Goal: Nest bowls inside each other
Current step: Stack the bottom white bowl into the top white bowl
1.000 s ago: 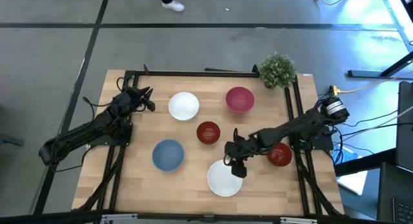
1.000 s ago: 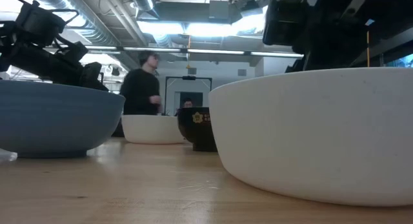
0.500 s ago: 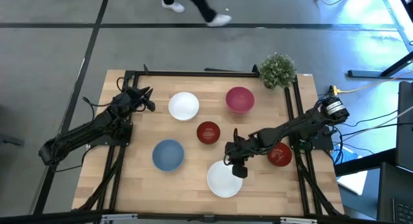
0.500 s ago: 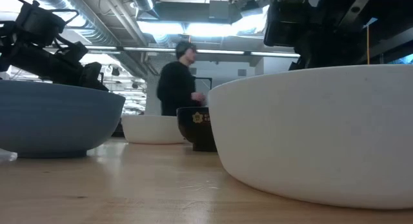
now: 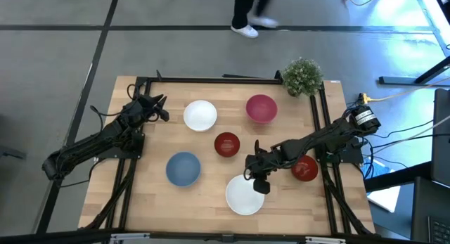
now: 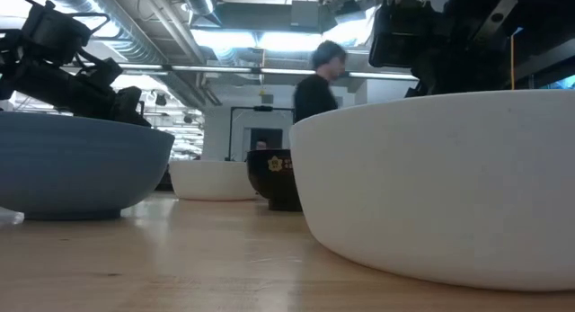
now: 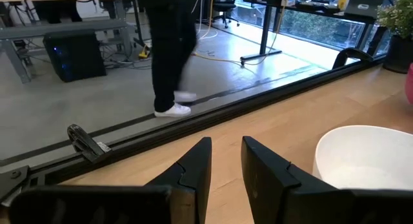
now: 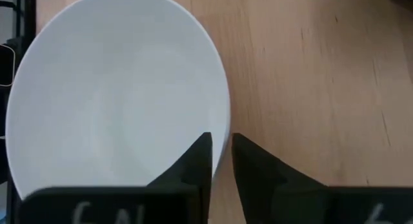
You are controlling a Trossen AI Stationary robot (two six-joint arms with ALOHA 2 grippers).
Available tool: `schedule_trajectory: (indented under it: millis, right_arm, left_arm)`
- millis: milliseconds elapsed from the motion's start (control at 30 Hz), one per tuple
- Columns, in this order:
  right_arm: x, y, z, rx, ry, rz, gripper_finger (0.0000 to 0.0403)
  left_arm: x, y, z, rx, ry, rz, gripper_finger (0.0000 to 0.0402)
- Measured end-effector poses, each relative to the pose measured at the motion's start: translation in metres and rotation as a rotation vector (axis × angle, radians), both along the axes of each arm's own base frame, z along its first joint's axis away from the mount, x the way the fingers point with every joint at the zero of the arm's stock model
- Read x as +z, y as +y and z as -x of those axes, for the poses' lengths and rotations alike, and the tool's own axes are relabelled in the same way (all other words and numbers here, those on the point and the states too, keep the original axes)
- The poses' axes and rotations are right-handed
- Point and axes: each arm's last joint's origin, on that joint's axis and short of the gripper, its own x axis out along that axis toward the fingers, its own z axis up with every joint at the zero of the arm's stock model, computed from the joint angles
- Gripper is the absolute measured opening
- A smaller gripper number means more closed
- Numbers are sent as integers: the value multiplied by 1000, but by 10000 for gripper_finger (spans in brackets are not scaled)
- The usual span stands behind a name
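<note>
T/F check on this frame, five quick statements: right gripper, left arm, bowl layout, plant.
1. The right gripper has its fingers on either side of the rim of the near white bowl. True.
2. The left gripper holds the blue bowl. False: it holds nothing and waits at the table's far left, beside the other white bowl.
3. One bowl is already nested in another. False: all six sit apart on the table.
4. A dark red bowl lies under the right arm near the table's right edge. True.
5. The potted plant stands at the near left corner. False: far right corner, by the magenta pink bowl.
</note>
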Motion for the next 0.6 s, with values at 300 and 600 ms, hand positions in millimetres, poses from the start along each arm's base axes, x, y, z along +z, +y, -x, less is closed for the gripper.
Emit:
schedule_trajectory:
  millis: [300,600]
  right_arm:
    - [-3,-3,3,-4,46,20,8]
    - [0,-20,-3,-25,40,17,3]
  left_arm:
    - [0,0,0,0,1,0,80]
    - [0,0,0,0,1,0,80]
